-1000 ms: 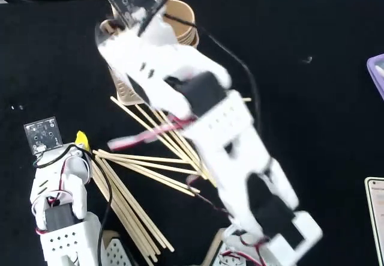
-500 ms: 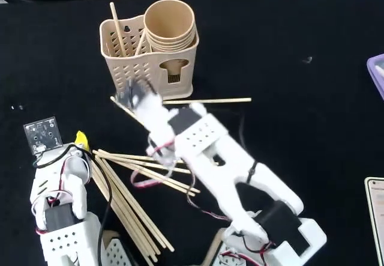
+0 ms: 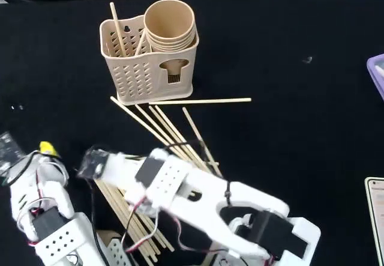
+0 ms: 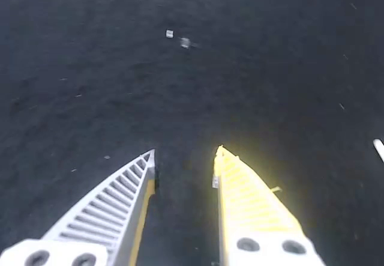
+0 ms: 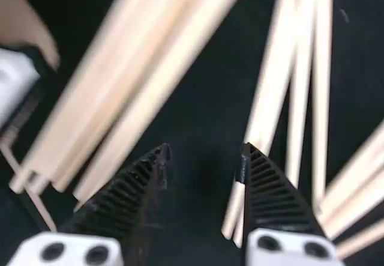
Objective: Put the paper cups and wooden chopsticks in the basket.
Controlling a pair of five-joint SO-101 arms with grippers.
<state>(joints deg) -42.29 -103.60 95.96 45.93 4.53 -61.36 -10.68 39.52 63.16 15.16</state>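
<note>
Your left gripper (image 4: pixel 183 155) hangs low over the black table (image 4: pixel 270 68), white and yellow fingers spread, nothing between them. Beside it, your right arm lies stretched low across the loose wooden chopsticks (image 3: pixel 171 131). The right gripper (image 5: pixel 204 152) is parted just above the pile, with sticks fanning past both black fingertips; whether a tip touches one is hard to tell. The arm hides part of the pile. Well beyond both grippers stands the basket (image 3: pixel 138 74), holding stacked paper cups (image 3: pixel 171 23) and an upright chopstick (image 3: pixel 114 26).
</note>
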